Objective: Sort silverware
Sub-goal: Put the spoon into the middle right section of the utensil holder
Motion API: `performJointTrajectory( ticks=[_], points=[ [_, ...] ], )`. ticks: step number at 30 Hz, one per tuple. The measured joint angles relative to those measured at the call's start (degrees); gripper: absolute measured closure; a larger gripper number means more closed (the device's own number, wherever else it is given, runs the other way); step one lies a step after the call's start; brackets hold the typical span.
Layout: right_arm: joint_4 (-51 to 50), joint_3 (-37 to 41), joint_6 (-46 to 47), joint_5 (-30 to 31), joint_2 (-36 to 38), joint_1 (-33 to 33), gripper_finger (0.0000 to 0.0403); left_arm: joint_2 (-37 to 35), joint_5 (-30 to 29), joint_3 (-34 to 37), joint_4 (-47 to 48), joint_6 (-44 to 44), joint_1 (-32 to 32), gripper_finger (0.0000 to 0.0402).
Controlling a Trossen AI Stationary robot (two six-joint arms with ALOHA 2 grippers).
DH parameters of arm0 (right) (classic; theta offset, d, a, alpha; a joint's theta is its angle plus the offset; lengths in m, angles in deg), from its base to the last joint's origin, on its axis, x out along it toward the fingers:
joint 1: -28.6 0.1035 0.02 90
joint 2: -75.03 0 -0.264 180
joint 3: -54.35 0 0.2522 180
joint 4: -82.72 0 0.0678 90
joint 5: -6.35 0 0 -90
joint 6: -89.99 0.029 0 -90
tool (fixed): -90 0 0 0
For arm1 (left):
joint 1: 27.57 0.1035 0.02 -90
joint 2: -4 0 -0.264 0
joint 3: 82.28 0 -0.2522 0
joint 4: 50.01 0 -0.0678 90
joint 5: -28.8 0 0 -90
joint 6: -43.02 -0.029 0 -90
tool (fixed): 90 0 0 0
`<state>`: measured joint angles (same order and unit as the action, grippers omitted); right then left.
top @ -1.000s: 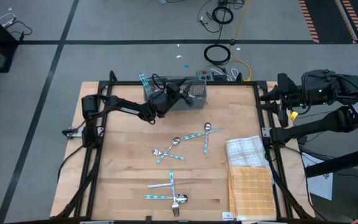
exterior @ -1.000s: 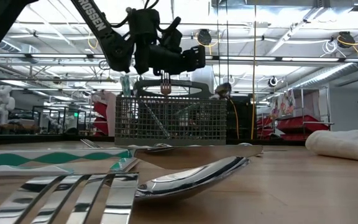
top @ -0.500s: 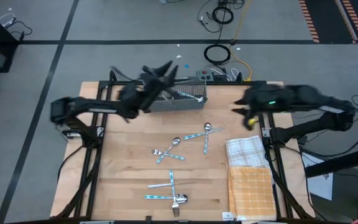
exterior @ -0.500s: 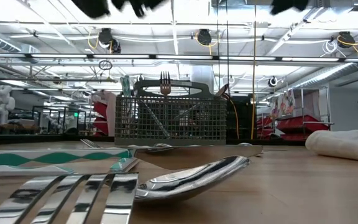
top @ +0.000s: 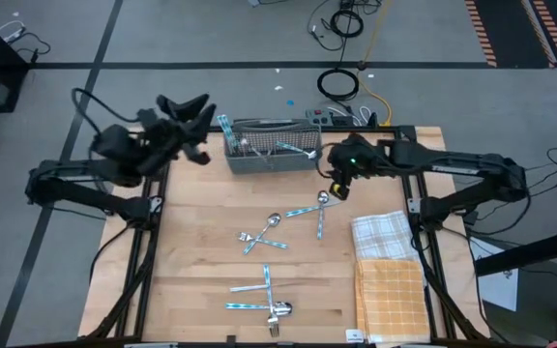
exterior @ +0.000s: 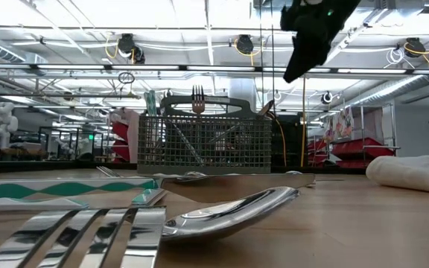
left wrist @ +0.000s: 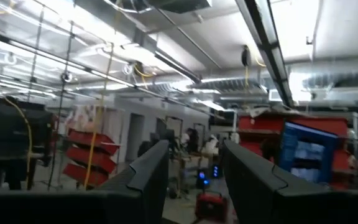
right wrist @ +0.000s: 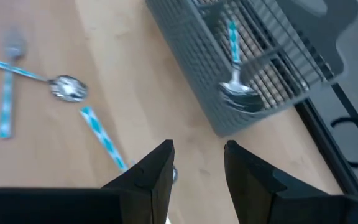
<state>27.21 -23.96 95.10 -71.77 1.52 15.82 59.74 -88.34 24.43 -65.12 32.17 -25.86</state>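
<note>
The right gripper (top: 335, 184) hung above the wooden table (top: 191, 271), its fingers (right wrist: 157, 171) parted with nothing between them, just in front of the near corner of the grey mesh basket (top: 274, 155). Directly beneath and slightly ahead of it lay a spoon (top: 323, 198) crossed with a blue-handled piece (top: 319, 222); in the right wrist view a blue handle (right wrist: 104, 140) ran on the wood toward the fingertips and a spoon bowl (right wrist: 69, 88) lay farther off. Inside the basket, right beside this gripper, a blue-handled spoon (right wrist: 235, 87) rested against the mesh, and in the low view a fork (exterior: 197, 100) stood upright above the rim. Farther from the gripper, toward the near edge, lay a second cluster of silverware (top: 259, 235) and a third group (top: 264, 302). The left gripper (top: 190, 106) was lifted off beyond the table's far left corner, well apart from the basket, its fingers (left wrist: 151, 171) partly open and empty.
</note>
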Motion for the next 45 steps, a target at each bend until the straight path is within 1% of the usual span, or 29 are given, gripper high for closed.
performJointTrajectory(
  ticks=[5, 12, 15, 17, 21, 24, 28, 33, 43, 45],
  points=[
    [1.1, 0.0, -2.0, 0.1, -3.2, -4.0, 0.0271, -2.3, -0.3, 0.0, 2.8, 0.0, -1.0, 0.0247],
    [12.5, 0.0, -5.3, -0.2, -7.2, -7.3, 0.0271, -2.9, -0.8, 0.0, 5.1, -0.1, -1.1, 0.0247],
    [14.5, -1.3, -5.7, -0.3, -8.1, -8.0, 0.0271, -3.0, -1.0, 0.0, 6.3, -0.1, -1.1, 0.0247],
    [11.7, -3.1, -5.8, -0.2, -8.3, -8.3, 0.0271, -3.1, -1.6, 0.0, 7.3, -0.1, -1.1, 0.0247],
    [-0.2, -6.7, -6.3, -0.3, -6.8, -8.3, 0.0271, -3.8, -2.4, 0.0, 9.6, -0.2, -1.1, 0.0247],
    [-8.0, -7.4, -5.9, -1.8, -4.3, -7.9, 0.0271, -4.2, -2.4, 0.0, 10.8, -0.1, -1.1, 0.0247],
    [-10.2, -5.1, -5.6, -1.7, -4.1, -8.3, 0.0271, -4.2, -2.4, 0.0, 10.6, -0.1, -1.1, 0.0247],
    [-4.1, -2.5, -7.6, -1.4, -5.9, -8.3, 0.0271, -4.2, -3.1, 0.0, 10.6, 0.0, -1.1, 0.0247],
    [10.9, -2.4, -10.0, -1.7, -7.5, -9.0, 0.0271, -4.2, -3.3, 0.0, 11.0, 0.0, -1.1, 0.0247],
    [10.5, -2.8, -9.0, -1.8, -7.5, -9.0, 0.0271, -4.2, -3.3, 0.0, 11.5, -0.1, -1.1, 0.0247]
  ],
)
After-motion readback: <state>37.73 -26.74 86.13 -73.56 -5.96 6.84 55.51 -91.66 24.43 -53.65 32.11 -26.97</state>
